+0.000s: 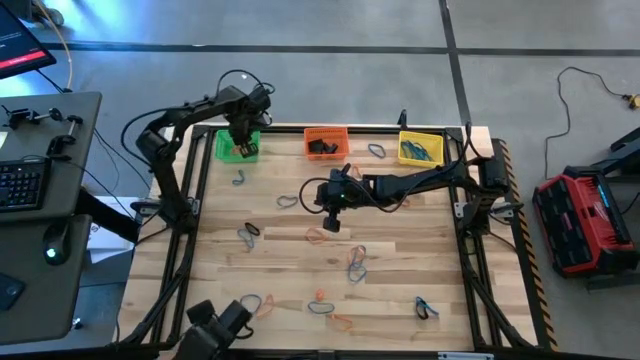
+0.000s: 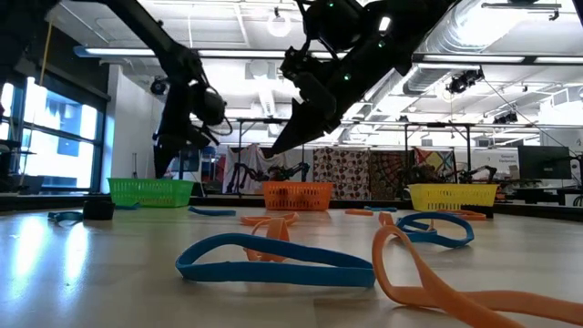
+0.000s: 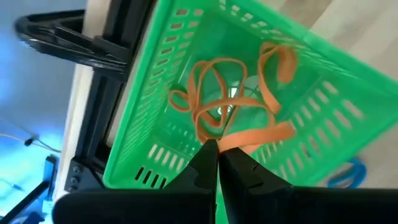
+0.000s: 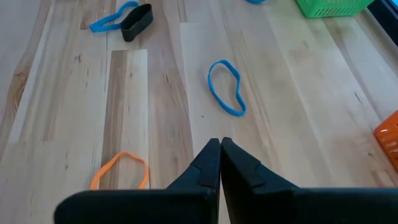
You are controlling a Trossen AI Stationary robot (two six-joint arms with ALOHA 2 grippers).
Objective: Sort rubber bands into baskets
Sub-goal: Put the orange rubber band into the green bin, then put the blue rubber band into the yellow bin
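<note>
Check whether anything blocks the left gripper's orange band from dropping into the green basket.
Nothing visible does. The left gripper is shut on an orange band directly above the open green basket. Below it lie only other orange bands already on the basket floor.

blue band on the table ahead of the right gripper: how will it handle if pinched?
The blue band is probably floppy: it lies flat in an uneven loop. Likely very light, being thin. Its low profile on the table may make pinching tricky.
</note>
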